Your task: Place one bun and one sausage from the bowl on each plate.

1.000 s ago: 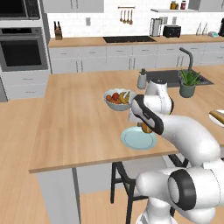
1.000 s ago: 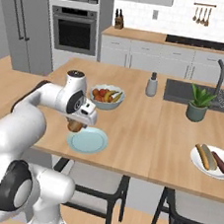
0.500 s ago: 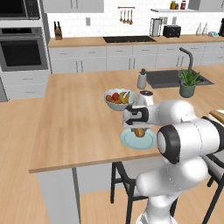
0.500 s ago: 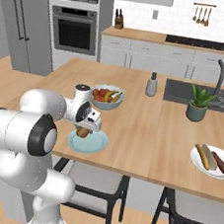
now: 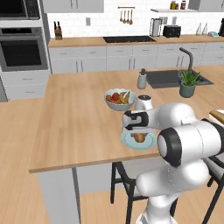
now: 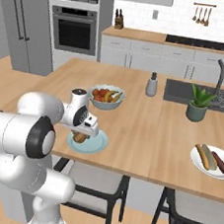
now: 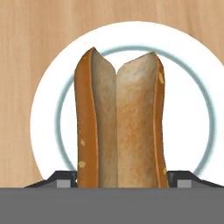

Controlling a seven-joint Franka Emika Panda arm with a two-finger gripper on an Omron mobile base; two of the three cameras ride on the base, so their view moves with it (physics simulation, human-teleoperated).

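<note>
Near end of the bun (image 7: 118,122) and plate (image 7: 192,87) rim cut off below.

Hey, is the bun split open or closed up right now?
Split open: in the hand view the bun shows its pale cut insides spread apart, over the teal plate.

On the wooden island (image 5: 78,118) there are two plates: one pale teal plate (image 6: 94,144) near the front edge with one split bun (image 7: 119,124) on it, and one white plate (image 6: 197,162) far to the right holding two long items, one a bun (image 6: 203,156) and one a dark sausage (image 6: 220,162). There is one pale fruit bowl (image 6: 106,97), one grey dispenser bottle (image 6: 151,84), one potted plant (image 6: 198,104) and one sink faucet (image 6: 220,74). Two dark stools (image 6: 95,181) stand under the front edge.
</note>
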